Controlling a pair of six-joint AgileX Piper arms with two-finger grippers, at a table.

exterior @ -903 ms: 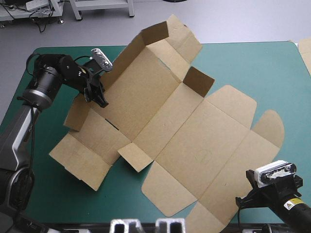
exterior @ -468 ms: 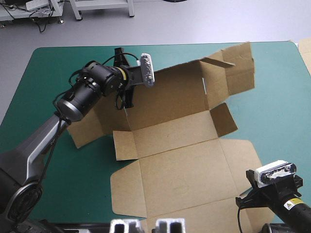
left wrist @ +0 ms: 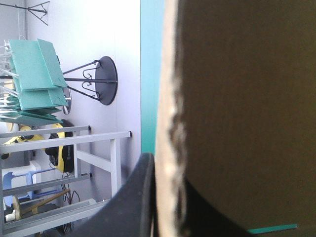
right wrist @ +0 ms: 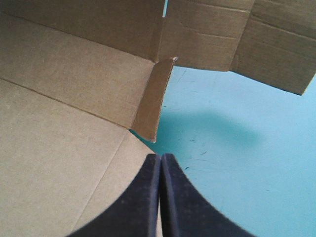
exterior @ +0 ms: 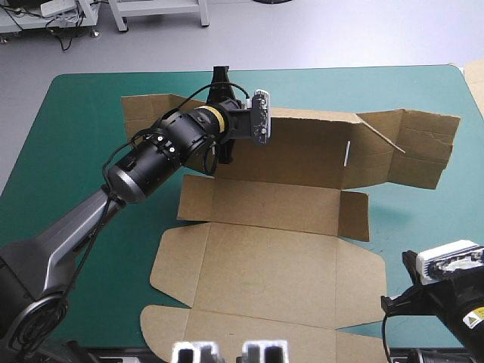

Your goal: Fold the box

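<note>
Your left gripper [left wrist: 167, 170] pinches the raised upper wall of the brown box [exterior: 280, 265], mid-frame on the teal-green cover [exterior: 76, 113]. Your right gripper [right wrist: 160, 158], pressed together and empty, hangs lower right. Board looks light and stiff: grip flap edges near creases.

Quick tally: just one box [exterior: 272, 204] here, a single cut sheet of brown board, on one table [exterior: 91, 98] with a teal-green cover, plus one more sliver of board [exterior: 475, 79] poking in at the table's right edge near the far corner. Grippers come to two, the left gripper [exterior: 218, 159] and the right gripper [right wrist: 160, 157], each with two black fingers [right wrist: 148, 197], so four fingers all up. Of those two, one (the left) has the box's raised wall pinched between its fingers, and one (the right) has its fingers pressed together on nothing.
</note>
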